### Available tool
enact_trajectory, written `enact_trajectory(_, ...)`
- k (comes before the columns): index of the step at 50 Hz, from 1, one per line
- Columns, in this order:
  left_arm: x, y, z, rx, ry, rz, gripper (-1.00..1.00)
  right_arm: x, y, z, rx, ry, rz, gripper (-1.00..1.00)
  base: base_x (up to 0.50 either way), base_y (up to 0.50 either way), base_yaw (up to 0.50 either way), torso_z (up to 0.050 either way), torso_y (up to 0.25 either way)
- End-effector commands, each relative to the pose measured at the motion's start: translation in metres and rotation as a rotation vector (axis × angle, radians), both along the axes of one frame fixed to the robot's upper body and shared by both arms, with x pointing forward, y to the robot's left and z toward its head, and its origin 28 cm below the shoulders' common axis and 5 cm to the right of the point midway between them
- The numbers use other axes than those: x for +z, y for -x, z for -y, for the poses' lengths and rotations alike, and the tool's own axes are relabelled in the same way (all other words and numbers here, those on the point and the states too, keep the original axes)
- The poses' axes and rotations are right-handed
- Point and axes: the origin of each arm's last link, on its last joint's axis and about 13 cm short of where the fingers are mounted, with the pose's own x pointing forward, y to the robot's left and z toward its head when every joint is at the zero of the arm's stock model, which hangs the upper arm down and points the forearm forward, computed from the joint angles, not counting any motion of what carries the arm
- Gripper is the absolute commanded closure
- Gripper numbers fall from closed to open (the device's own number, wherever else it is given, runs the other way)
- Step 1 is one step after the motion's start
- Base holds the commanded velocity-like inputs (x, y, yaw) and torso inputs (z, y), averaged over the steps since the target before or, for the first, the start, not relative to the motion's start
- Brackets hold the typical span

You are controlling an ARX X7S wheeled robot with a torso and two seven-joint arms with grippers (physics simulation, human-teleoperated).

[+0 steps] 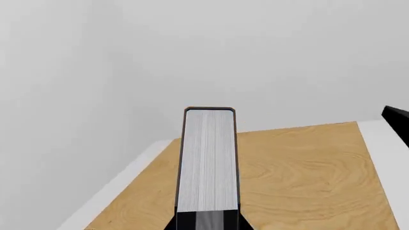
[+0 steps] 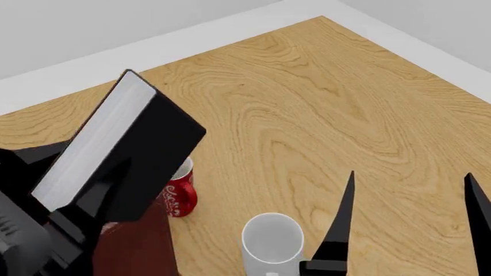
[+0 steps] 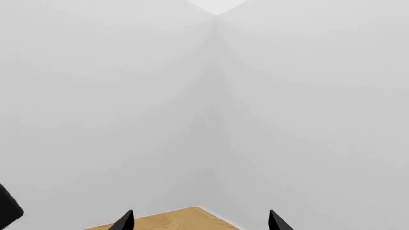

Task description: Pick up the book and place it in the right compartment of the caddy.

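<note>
The black book (image 2: 146,155) with white page edges (image 1: 208,160) is held up in the air, tilted, at the left of the head view. My left gripper (image 2: 96,198) is shut on its lower end, and in the left wrist view the black jaws hug both covers at the frame's bottom edge. A piece of the reddish-brown caddy (image 2: 134,247) shows below the book at the bottom left; its right compartment cannot be made out. My right gripper (image 2: 410,190) hangs open at the lower right with nothing between its fingers, seen also in the right wrist view (image 3: 199,221).
A red mug (image 2: 178,195) stands just right of the caddy, partly behind the book. A white mug (image 2: 272,237) stands near the bottom centre, close to my right gripper's left finger. The wooden tabletop (image 2: 322,109) has a white border and ends at a far corner.
</note>
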Motion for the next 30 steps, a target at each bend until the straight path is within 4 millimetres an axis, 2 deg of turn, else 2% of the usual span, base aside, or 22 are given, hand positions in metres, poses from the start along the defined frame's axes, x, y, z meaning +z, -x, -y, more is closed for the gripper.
enact_trajectory(1,0.033,-0.006,-0.007,0.139,0.089,0.057,1.0,0.0,0.0,0.0,0.001,-0.002,0.001,-1.0,0.0,0.0,0.0,0.0,0.0)
enact_trajectory(8,0.046,-0.016,-0.015,0.226,0.071,0.118,1.0,-0.001,0.0,0.0,0.003,-0.008,0.0,-1.0,0.0,0.0,0.0,0.002,0.001)
enact_trajectory(15,0.062,-0.031,-0.025,0.321,0.087,0.077,1.0,0.0,0.002,0.001,0.004,-0.012,0.006,-1.0,0.0,0.0,0.0,0.0,0.001)
enact_trajectory(30,0.085,-0.03,-0.03,0.332,0.066,0.029,1.0,-0.001,-0.001,0.0,0.012,-0.013,0.002,-1.0,0.0,0.0,0.0,0.0,0.001)
